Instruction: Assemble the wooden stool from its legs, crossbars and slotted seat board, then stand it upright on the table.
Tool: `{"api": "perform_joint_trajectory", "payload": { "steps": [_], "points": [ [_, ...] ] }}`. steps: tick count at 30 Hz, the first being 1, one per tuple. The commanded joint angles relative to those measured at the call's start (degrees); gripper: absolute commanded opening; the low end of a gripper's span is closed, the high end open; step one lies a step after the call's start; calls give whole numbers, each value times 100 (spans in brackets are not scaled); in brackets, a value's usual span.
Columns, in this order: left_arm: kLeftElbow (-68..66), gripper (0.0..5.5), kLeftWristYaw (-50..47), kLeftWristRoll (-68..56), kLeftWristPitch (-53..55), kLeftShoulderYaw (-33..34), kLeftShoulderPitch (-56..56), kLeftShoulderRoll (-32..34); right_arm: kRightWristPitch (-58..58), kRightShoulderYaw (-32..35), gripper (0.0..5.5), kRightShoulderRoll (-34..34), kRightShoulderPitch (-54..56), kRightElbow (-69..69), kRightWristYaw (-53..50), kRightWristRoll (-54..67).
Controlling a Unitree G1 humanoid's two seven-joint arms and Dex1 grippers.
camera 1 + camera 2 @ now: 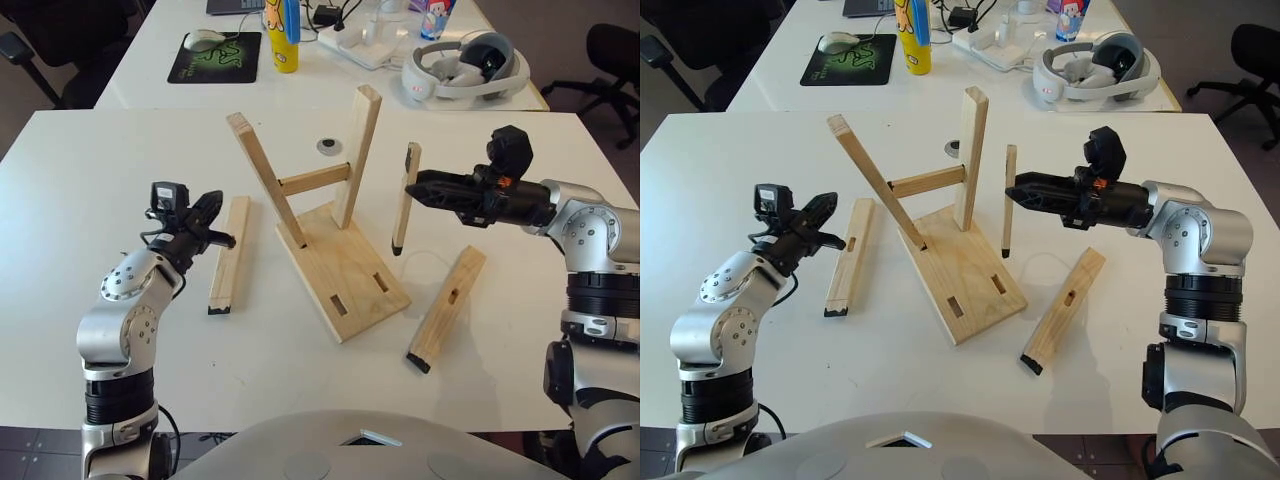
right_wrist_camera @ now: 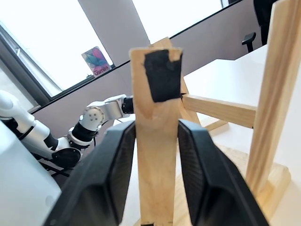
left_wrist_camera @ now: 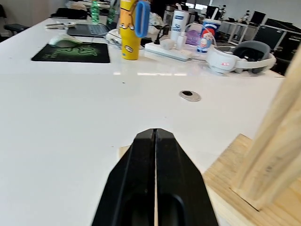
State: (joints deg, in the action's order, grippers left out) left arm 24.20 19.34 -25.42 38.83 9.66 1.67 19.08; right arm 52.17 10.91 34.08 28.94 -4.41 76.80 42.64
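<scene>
1. Two eye views: right gripper (image 1: 412, 187), arm extended from frame right, pinches crossbar (image 1: 403, 215) upright, just right of centre board (image 1: 345, 270).
2. Left wrist: left gripper (image 3: 155, 134) fingers pressed together, empty.
3. Right wrist: fingers (image 2: 115, 169) flank crossbar.

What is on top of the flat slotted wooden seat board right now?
A leaning wooden leg and a nearly upright leg stand on the seat board at its far end, joined by a short crossbar. Two near slots are empty. How deep the leg ends sit is hidden.
</scene>
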Motion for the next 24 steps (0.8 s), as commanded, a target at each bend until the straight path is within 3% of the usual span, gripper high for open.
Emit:
{"api": "perform_joint_trajectory", "payload": {
  "steps": [1,8,13,14,19,24],
  "points": [
    [21,0,290,-73,284,-70,-219,374,384,391,134,-472,183,630,-984,666],
    [608,0,699,-464,552,50,-313,765,760,909,134,-1176,644,1072,-2650,1851],
    [1439,0,1012,-1284,896,319,-77,1138,578,803,134,-1575,956,1372,-3590,2149],
    [1555,23,939,-1413,974,322,60,1132,531,709,134,-1600,955,1461,-3651,2125],
    [1919,108,338,-2637,1262,394,885,717,133,-90,134,-1214,663,2000,-2760,1722],
    [1766,192,-76,-3897,1322,615,1547,785,-609,-767,134,-891,621,1970,-1812,1021]
  ]
}}
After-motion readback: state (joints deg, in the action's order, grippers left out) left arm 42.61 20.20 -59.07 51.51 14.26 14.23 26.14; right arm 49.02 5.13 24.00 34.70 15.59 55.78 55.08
